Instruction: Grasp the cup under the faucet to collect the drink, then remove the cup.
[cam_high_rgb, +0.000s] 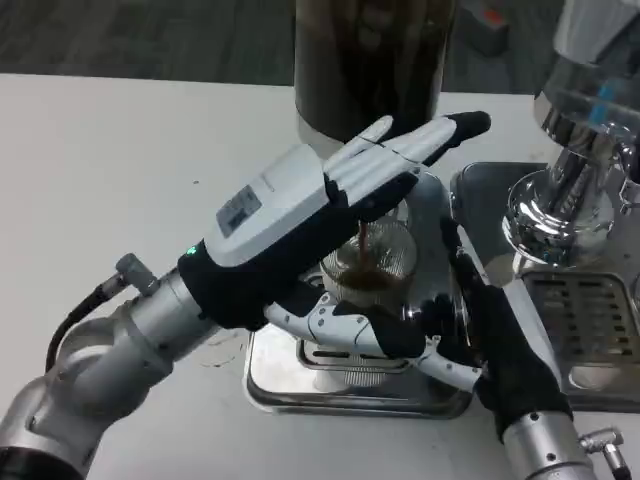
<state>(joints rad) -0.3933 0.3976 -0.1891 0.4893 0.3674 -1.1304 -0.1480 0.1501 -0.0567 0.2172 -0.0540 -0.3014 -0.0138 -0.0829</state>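
Observation:
A clear ribbed cup (372, 268) stands on the silver drip tray (345, 388) under the faucet of the dark drink dispenser (368, 60). A brown stream (365, 238) runs into it, and brown drink lies in the bottom. My left hand (300, 210) lies over the faucet with its fingers (430, 140) stretched straight out and its thumb (340, 328) low in front of the cup. It hides the faucet and the cup's left side. My right hand (485, 335) is just right of the cup, fingers apart and raised beside the glass, thumb near the tray's front.
A chrome machine (565, 190) stands at the right with a slotted grate tray (590, 325) before it, close behind my right hand. Bare white table (120, 150) stretches to the left of the dispenser.

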